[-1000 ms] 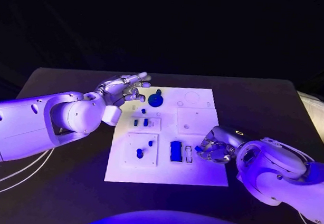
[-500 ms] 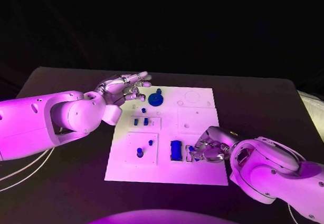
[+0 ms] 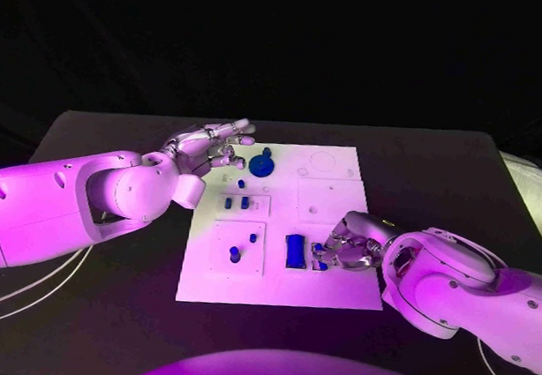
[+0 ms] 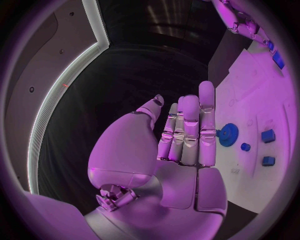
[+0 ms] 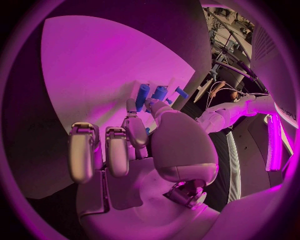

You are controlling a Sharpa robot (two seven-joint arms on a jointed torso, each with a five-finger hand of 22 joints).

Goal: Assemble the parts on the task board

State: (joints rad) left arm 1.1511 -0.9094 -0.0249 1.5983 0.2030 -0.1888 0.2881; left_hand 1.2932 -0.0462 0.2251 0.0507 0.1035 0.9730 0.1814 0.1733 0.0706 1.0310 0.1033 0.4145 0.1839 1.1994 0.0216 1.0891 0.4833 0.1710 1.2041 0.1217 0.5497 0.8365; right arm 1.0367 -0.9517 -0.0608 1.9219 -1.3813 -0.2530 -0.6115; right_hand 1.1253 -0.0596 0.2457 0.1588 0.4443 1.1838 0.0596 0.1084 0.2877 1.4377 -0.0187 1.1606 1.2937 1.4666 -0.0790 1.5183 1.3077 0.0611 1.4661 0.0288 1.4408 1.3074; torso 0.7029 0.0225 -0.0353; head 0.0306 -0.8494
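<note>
Blue rectangular part [image 3: 295, 251] on task board [image 3: 333, 206], beside right hand [image 3: 346, 250]; fingers curled near it, grip unclear. Left hand [image 3: 209, 151] off board's far-left corner, fingers apart, empty. Next: seating part squarely.

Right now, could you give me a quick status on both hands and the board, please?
Left hand open, raised beside blue gear. Right hand fingertips at blue rectangular block on task board. Nothing in the way.

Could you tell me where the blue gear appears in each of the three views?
Head view: blue gear at the task board's far edge, beside the left robot hand.
Left wrist view: gear just right of that hand's fingers.
Right wrist view: not in it.
Shared landmark: the white task board.
</note>
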